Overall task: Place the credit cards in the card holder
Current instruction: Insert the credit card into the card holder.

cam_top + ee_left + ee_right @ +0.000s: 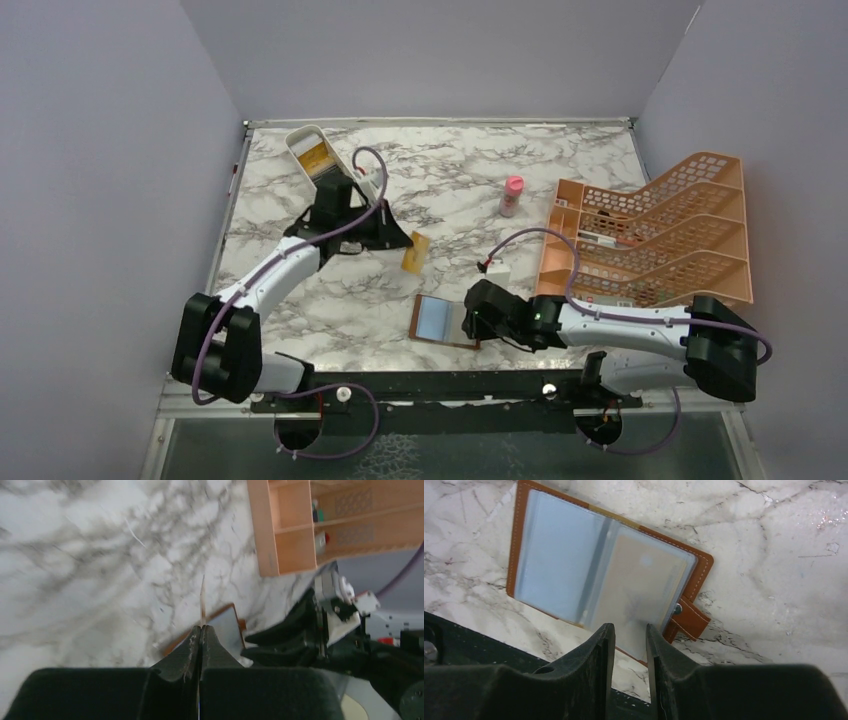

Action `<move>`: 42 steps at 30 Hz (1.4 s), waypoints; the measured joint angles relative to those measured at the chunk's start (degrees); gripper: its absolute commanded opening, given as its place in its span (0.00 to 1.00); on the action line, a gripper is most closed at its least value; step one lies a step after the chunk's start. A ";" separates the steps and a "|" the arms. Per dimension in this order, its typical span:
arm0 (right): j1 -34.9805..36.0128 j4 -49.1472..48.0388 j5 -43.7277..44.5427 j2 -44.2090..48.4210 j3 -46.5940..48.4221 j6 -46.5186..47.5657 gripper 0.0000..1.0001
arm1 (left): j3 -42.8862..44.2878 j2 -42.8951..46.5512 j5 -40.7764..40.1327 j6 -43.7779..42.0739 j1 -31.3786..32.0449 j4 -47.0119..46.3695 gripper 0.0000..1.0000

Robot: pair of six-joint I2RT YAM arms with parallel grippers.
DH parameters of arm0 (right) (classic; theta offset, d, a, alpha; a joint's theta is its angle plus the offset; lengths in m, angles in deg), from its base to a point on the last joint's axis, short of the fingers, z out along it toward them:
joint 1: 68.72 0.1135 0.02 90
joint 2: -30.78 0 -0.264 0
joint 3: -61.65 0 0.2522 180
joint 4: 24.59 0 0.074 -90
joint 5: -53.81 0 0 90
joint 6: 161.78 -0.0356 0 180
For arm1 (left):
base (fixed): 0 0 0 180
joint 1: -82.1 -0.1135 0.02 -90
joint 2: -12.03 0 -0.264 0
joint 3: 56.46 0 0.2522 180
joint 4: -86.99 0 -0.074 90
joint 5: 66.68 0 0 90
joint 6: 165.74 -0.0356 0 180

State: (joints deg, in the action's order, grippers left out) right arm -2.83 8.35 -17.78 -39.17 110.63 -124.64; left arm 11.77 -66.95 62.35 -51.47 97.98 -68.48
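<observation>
Top external: card holder lies open on the tabletop near the front edge, with the right claw at its right edge. White tray at back left holds a yellow-gold card.
Left wrist: left claw pinches a credit card seen edge-on, above the marble.
Right wrist: right claw partly spread over a clear sleeve's corner; contact unclear.

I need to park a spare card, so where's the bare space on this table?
Bare marble lies between the white tray and the pink bottle, and left of the open card holder. Crowded at the card holder, where the left gripper with its yellow card and the right gripper sit; the orange rack fills the right side.
</observation>
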 measured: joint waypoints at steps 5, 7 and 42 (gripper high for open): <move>-0.76 -0.31 0.13 -0.22 -2.82 -1.22 0.30 | -13.16 4.61 0.87 8.63 8.94 -6.08 0.00; -1.09 -0.37 0.15 -0.42 -3.61 -1.44 0.30 | -16.11 6.12 0.48 11.23 10.80 -8.74 0.00; -1.62 -6.67 0.26 -1.77 -6.45 -3.10 0.27 | -36.35 -0.90 -8.96 28.98 18.91 -38.38 0.00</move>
State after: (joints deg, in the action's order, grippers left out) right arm -4.45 1.69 -17.52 -40.94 104.19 -127.75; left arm -24.57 -67.85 53.39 -22.48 116.89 -106.87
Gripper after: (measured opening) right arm 0.277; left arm 0.006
